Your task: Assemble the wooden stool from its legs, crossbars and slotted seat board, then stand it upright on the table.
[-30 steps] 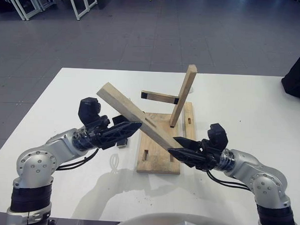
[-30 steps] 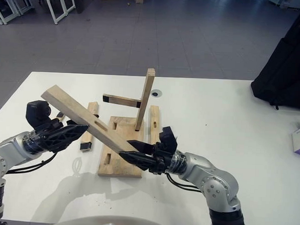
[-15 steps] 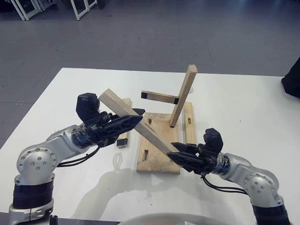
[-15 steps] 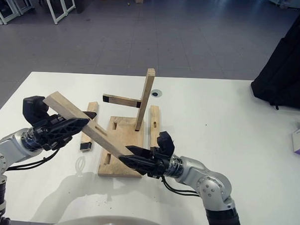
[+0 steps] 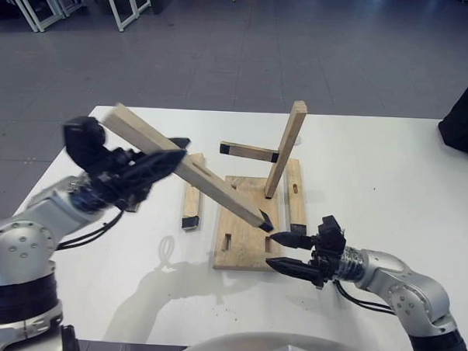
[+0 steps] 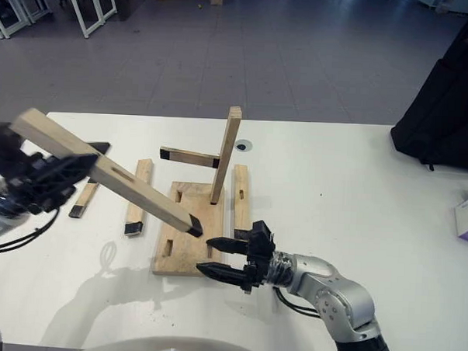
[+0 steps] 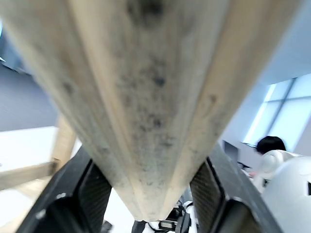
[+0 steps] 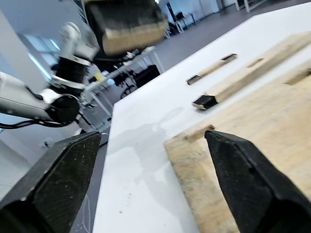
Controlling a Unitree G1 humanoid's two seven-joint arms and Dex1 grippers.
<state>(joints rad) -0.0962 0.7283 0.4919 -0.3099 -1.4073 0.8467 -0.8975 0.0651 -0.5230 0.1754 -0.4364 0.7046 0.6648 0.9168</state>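
Now that your right gripper (image 5: 271,249) has let go, open beside the seat board (image 5: 242,252), your left gripper (image 5: 161,161), clamped on the leg (image 5: 218,189) held over that board, must seat it alone.

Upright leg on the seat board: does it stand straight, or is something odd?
The upright leg looks tilted, its top leaning toward the robot's right, not square to the seat board. A crossbar sticks out from it, far end unsupported.
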